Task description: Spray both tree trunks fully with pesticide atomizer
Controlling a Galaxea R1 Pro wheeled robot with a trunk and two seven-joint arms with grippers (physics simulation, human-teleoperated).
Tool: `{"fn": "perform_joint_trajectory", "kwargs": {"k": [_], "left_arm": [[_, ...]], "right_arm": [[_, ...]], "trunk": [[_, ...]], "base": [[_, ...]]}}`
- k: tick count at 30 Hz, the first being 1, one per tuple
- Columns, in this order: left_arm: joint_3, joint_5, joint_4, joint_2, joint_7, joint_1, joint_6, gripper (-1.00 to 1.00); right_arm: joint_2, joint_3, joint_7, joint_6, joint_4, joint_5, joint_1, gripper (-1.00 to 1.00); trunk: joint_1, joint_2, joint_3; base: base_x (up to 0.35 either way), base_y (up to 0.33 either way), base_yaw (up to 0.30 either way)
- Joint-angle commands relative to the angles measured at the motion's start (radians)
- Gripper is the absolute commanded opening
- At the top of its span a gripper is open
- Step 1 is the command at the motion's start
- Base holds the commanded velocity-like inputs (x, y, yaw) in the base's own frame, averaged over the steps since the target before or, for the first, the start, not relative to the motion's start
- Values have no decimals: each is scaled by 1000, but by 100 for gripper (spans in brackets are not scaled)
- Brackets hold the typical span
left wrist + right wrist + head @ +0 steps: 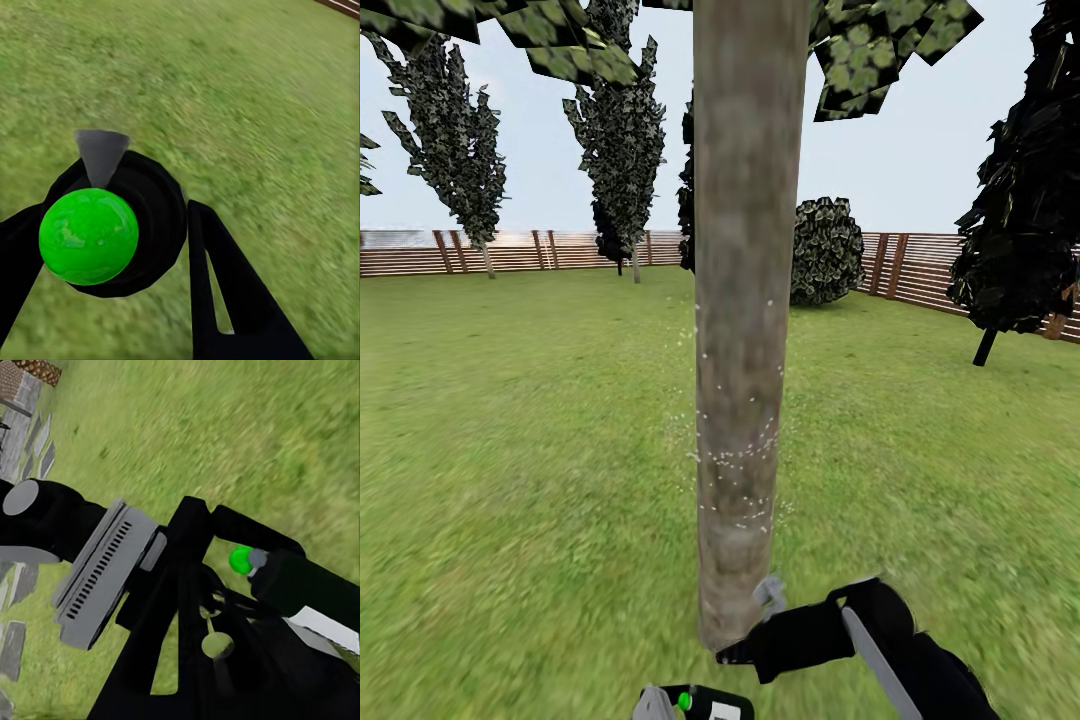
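A thick grey-brown tree trunk (745, 300) rises straight ahead, its blocky green leaves (860, 60) at the top edge. White pesticide specks (735, 460) dot its lower half and drift beside it. The black pesticide atomizer (700, 703), with a green knob and a white mark, sits at the bottom edge below the trunk's foot. In the left wrist view my left gripper (112, 225) is shut on the atomizer (154, 214), its grey nozzle (101, 154) pointing away over the grass. My right gripper (745, 650) hangs low beside the trunk's base, its jaws hard to read. The atomizer (300, 585), held in my left gripper, is just past its fingers.
A green lawn (510, 450) spreads all round, bounded by a brown slat fence (510, 252). Thin dark trees (455, 140) stand at the back, a round bush (825, 250) behind the trunk, a near-black tree (1020, 230) at the right. Grey paving stones (15, 450) edge the grass.
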Motion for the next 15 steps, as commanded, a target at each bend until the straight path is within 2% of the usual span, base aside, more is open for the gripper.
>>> {"fn": "perform_joint_trajectory", "kwargs": {"k": [1,7,15], "left_arm": [[-4,9,-1,1,-1,1,-3,-100],[-4,8,-17,3,-3,20,-4,-100],[-4,8,-22,4,-4,22,-5,-100]], "right_arm": [[3,12,3,3,8,2,-1,-100],[26,32,-55,3,21,1,-1,-100],[30,33,-68,3,23,-4,-1,-100]], "trunk": [[0,-1,-1],[0,-1,-1],[0,-1,-1]], "base": [[0,0,0],[0,0,0],[0,0,0]]}}
